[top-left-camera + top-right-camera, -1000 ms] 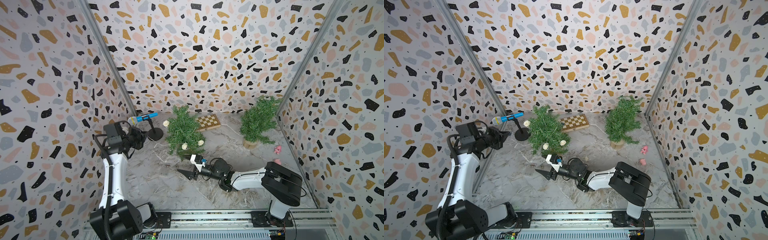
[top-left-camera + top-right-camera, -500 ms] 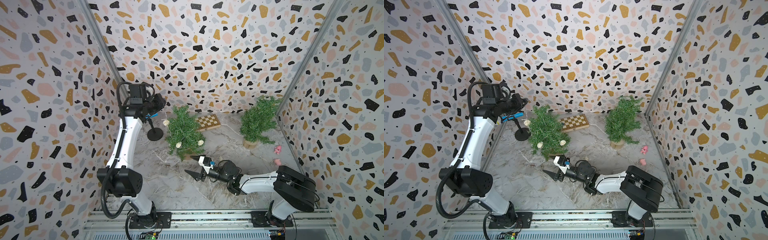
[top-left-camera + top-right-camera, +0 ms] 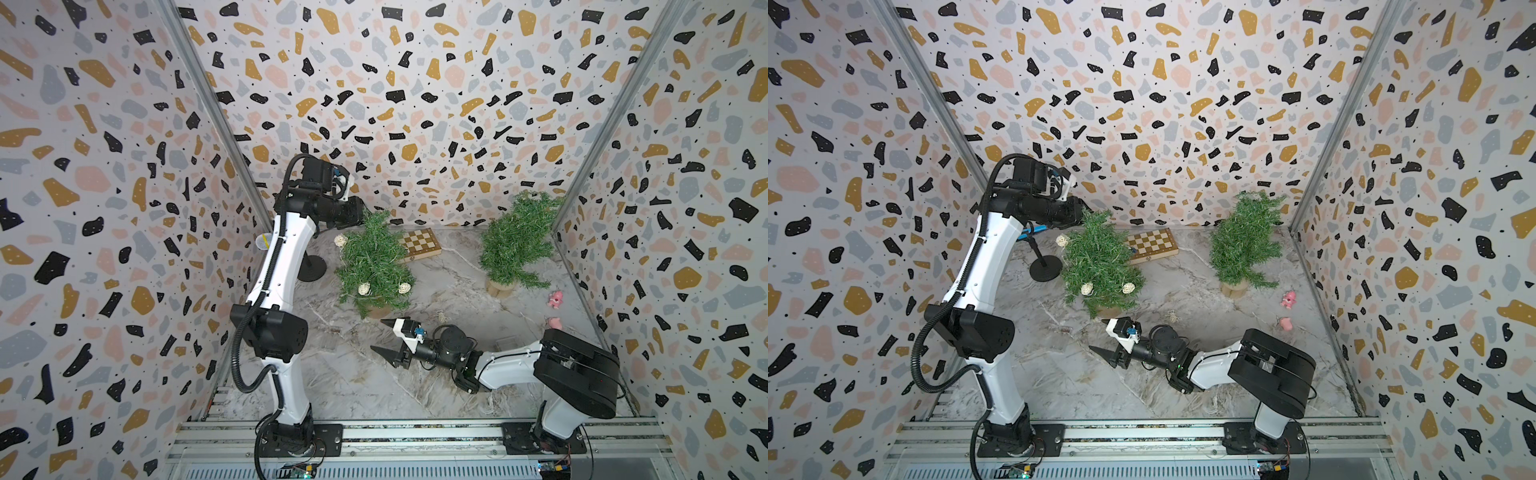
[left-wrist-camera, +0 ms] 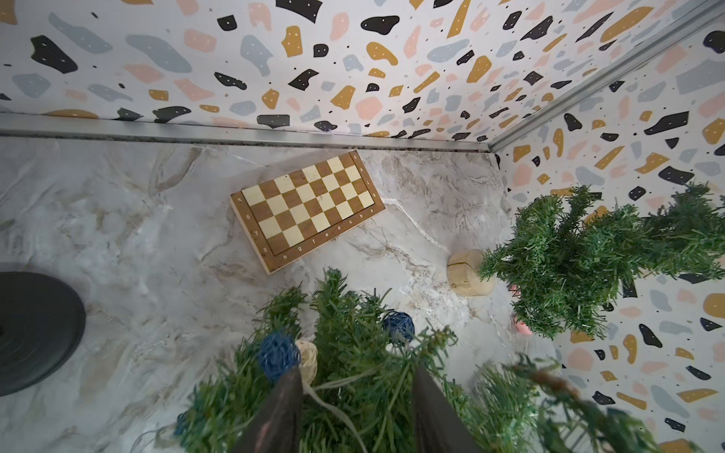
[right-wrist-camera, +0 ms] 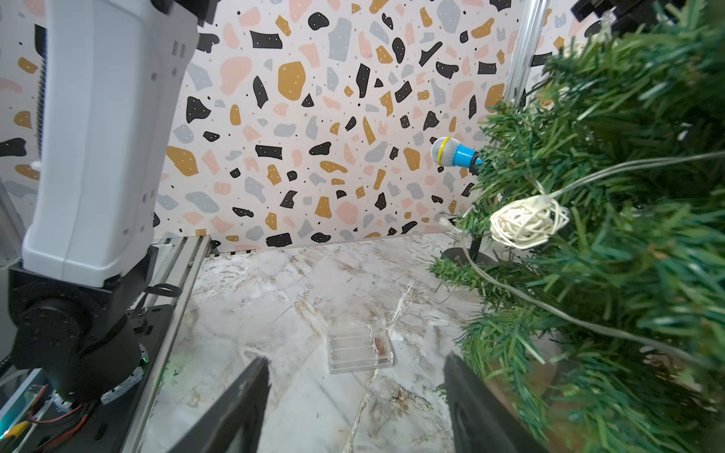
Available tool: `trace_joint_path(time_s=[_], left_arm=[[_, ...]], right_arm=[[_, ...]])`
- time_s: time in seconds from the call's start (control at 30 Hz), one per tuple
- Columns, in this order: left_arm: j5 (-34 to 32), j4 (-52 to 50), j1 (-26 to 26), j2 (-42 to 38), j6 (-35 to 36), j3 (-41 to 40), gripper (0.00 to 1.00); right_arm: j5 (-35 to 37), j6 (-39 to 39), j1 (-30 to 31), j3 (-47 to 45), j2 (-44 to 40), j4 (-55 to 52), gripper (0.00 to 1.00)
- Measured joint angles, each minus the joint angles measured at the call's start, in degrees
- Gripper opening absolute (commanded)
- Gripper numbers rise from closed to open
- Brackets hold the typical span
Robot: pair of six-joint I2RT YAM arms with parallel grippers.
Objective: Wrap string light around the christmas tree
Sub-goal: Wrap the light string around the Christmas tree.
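The christmas tree (image 3: 372, 266) (image 3: 1098, 266) stands left of the middle on a wooden stump. The string light, pale wicker balls (image 3: 364, 289) (image 3: 1087, 289) on a thin wire, hangs in its branches. My left gripper (image 3: 362, 210) (image 3: 1086, 210) is at the tree's top. In the left wrist view this gripper (image 4: 355, 388) is open astride the tip, with blue and cream balls (image 4: 278, 355) and loose wire beside one finger. My right gripper (image 3: 380, 336) (image 3: 1099, 335) (image 5: 355, 376) lies low by the tree's base, open and empty. A clear battery case (image 5: 359, 347) with the wire's end lies ahead of it.
A second tree (image 3: 515, 241) stands at the back right. A chessboard (image 3: 419, 245) lies behind the first tree. A toy microphone (image 5: 451, 153) on a black stand (image 3: 311, 268) is left of it. Two pink figures (image 3: 555, 299) sit by the right wall.
My left arm has swung from the left wall over to the tree's top, and its gripper has gone from shut to open. The right gripper has stayed low near the tree's base.
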Motion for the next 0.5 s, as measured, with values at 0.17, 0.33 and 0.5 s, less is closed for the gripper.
trace_joint_path(time_s=[0.17,0.33,0.5], left_arm=[[-2.54,-1.60,0.44,-2.62,1.49,-0.55,0.57],[-4.96,-0.22,2.49,-8.31,-0.52,-5.44,0.65],[-8.68,2.40,6.67,-14.99,-2.40,-10.10,0.67]], right_arm=[[0.70,0.00,0.00,-0.28,-0.07,0.00,0.72],[3.63,1.51,-0.28,-1.01,-2.29,-3.26,0.72],[7.80,7.82,-2.64,1.36,-8.35,-17.92,0.71]])
